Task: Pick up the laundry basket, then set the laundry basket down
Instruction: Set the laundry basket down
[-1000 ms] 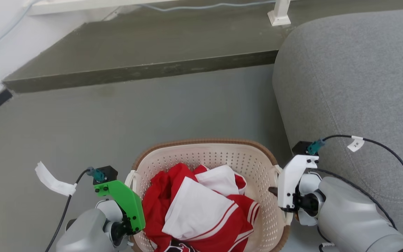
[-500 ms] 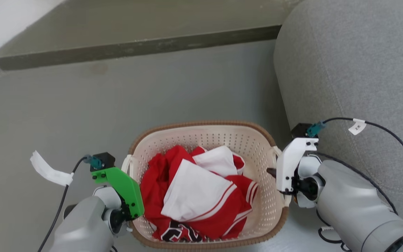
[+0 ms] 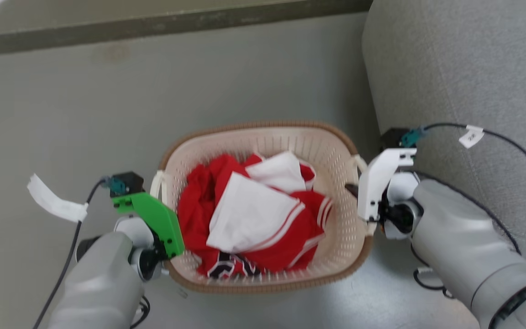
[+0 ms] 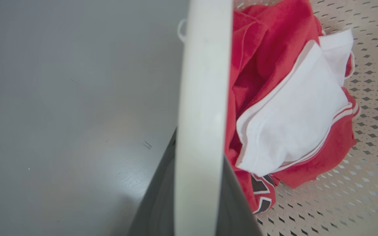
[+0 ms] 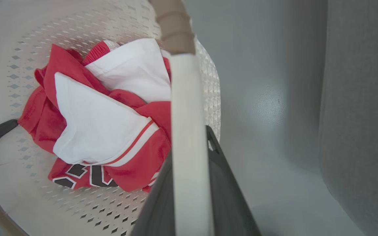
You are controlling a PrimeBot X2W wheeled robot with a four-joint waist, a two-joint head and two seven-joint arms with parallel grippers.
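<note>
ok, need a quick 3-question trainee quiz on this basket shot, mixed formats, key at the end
1. True or false: the laundry basket is empty.
2. Which part of the basket sits between the fingers of the left gripper and of the right gripper?
3. The grey upholstered furniture is nearest to: A the left gripper; B the right gripper; C neither, it is equally far from both.

Key
1. False: red and white clothing lies in it.
2. A white side handle, one for each gripper.
3. B.
</note>
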